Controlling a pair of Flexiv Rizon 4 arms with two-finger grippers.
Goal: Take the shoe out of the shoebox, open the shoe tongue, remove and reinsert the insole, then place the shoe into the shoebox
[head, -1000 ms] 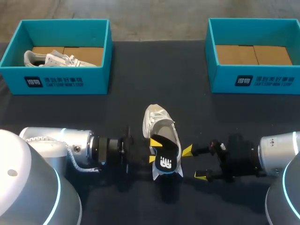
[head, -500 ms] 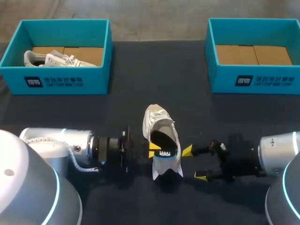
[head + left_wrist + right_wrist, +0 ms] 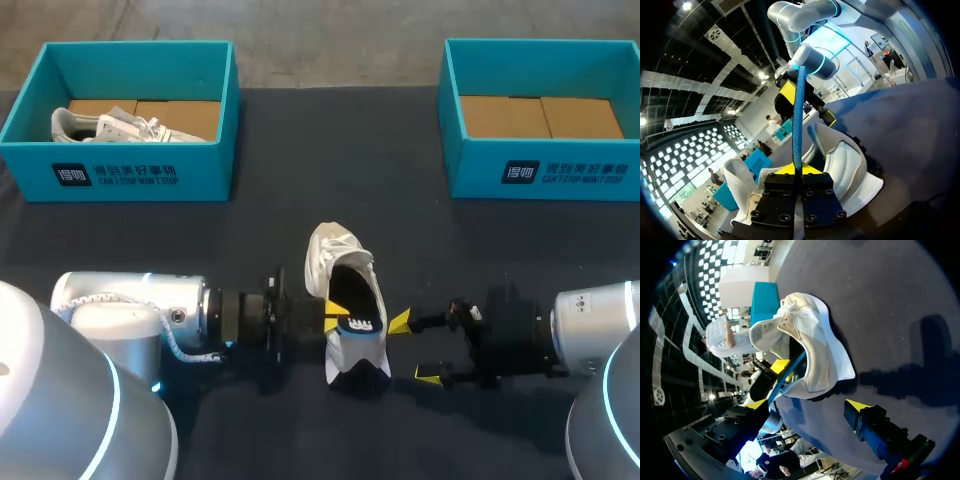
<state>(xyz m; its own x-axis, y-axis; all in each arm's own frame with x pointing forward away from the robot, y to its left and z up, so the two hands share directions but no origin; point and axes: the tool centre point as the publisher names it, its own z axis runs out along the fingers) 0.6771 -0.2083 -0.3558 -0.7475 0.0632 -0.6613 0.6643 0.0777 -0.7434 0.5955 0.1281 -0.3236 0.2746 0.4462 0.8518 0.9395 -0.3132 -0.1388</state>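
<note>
Two shoeboxes (image 3: 120,175) (image 3: 545,172). Two shoes: one boxed (image 3: 110,125), one on table (image 3: 338,252). One insole (image 3: 358,322). Two tools: left (image 3: 335,322), right (image 3: 415,350).

- I see even, soft light on the table (image 3: 300,150).
- Beside the shoe (image 3: 343,252) a dark shadow lies on it in my right wrist view.

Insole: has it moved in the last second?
Yes. The insole has slid further into the shoe, toward the toe. It no longer overhangs the heel; only its heel end shows, held by the left gripper.
</note>
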